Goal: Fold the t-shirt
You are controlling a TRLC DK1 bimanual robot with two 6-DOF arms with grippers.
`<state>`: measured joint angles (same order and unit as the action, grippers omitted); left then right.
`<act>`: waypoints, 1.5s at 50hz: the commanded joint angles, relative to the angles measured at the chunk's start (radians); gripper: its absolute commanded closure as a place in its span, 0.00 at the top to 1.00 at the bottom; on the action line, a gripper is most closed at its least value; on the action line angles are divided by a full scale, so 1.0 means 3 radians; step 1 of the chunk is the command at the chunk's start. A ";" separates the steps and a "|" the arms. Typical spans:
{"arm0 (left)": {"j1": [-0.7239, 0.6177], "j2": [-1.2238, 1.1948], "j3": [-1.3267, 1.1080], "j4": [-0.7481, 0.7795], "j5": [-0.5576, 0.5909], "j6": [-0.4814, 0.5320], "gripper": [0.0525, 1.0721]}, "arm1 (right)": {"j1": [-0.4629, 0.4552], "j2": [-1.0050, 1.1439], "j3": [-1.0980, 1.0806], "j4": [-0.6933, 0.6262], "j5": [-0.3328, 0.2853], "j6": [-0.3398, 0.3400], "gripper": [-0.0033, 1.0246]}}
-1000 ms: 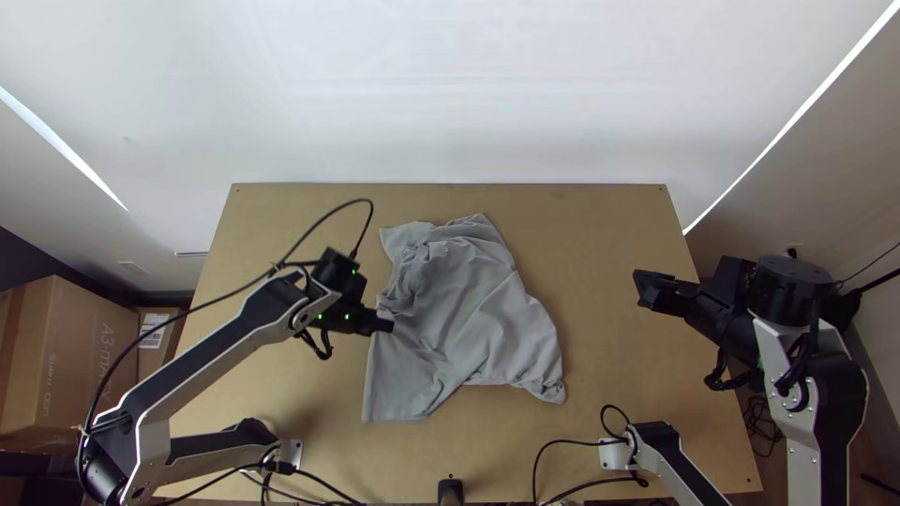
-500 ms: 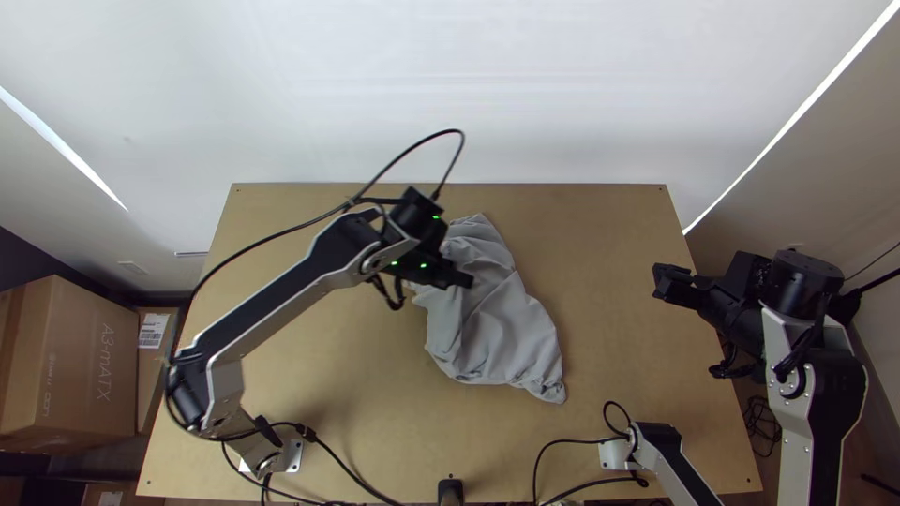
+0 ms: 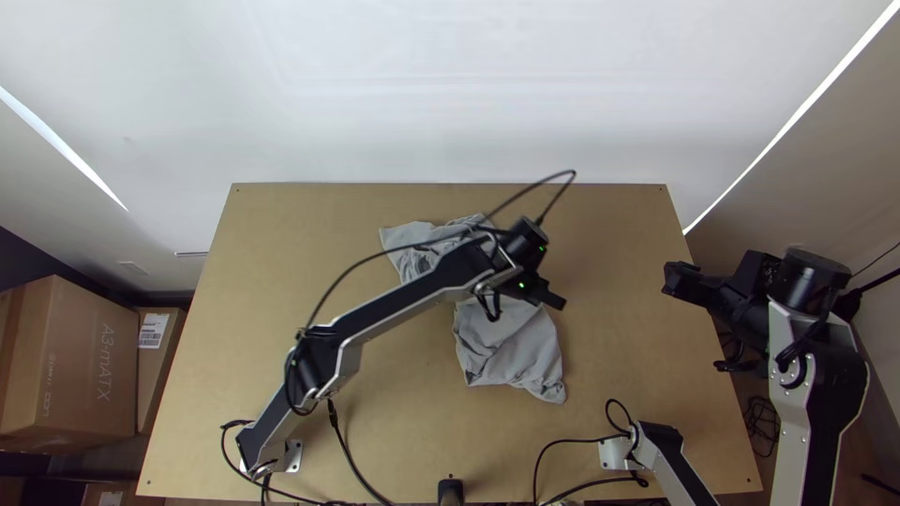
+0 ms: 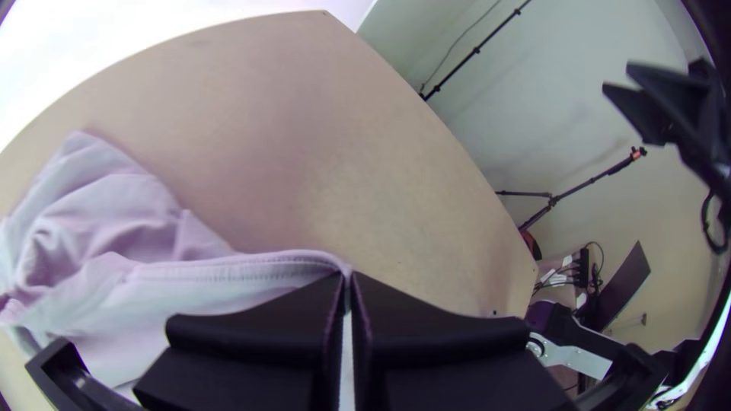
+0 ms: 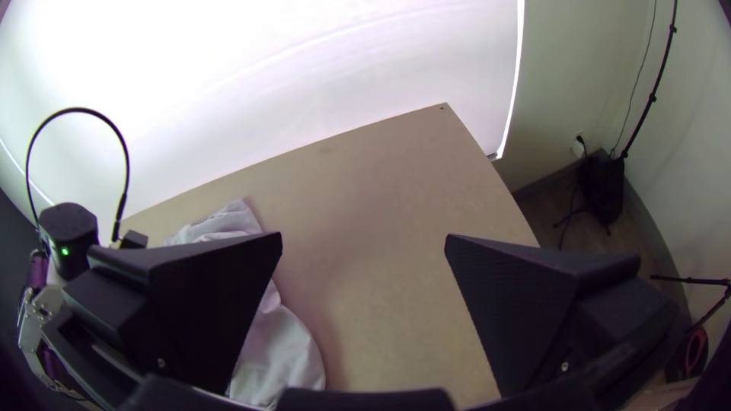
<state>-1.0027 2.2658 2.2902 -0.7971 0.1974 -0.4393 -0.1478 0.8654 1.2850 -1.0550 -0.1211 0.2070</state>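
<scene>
On the table [image 3: 628, 356], read as a dial with 12 at its far edge, the left arm [image 3: 403, 305] stretches from 7 o'clock across the middle towards 2, elbow bent, wrist above the cloth; carrying it much farther could bring it against the right arm [image 3: 792, 422], upright outside 3 o'clock. The grey t-shirt [image 3: 511, 351] lies rumpled from 11 through the centre to 4, part of it lifted; a hard pull would probably drag the whole heap and set creases into the fold. The right gripper [image 5: 364, 245], between 2 and 3, has its fingers wide apart, holding nothing. The left gripper [image 4: 347, 280] is clamped on a stitched edge [image 4: 228, 268]; so narrow a pinch could slip.
</scene>
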 commanded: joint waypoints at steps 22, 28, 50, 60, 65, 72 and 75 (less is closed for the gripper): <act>-0.0191 0.0117 0.0067 0.0693 -0.0019 0.0135 0.96 | -0.0065 0.0373 -0.0459 0.0525 -0.0276 -0.0194 0.96; -0.0094 -0.0174 0.0015 0.0709 -0.0019 0.0206 0.96 | -0.0065 0.0679 -0.0607 0.0536 -0.0394 -0.0225 0.96; 0.0525 -0.1141 -0.0665 0.0612 -0.0136 0.0411 0.96 | 0.0892 0.1293 -0.0627 0.0638 -0.0706 -0.0429 0.96; 0.0929 -0.1585 -0.1028 0.0612 -0.0193 0.0472 0.96 | 0.1469 0.1676 -0.0275 0.0939 -0.0629 -0.0496 0.96; 0.1154 -0.1780 -0.1176 0.0607 -0.0193 0.0482 0.96 | 0.1756 0.1901 -0.0060 0.1118 -0.0430 -0.0562 0.96; 0.1435 -0.2076 -0.1508 0.0607 -0.0198 0.0498 0.96 | 0.1976 0.2213 0.0114 0.1384 -0.0389 -0.0649 0.96; 0.1517 -0.2204 -0.1662 0.0607 -0.0203 0.0518 0.96 | 0.2027 0.2336 0.0175 0.1456 -0.0389 -0.0659 0.96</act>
<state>-0.5751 1.6794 1.8652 -0.6113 0.1436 -0.3058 0.4355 1.5013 1.2999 -0.6468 -0.2501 0.0353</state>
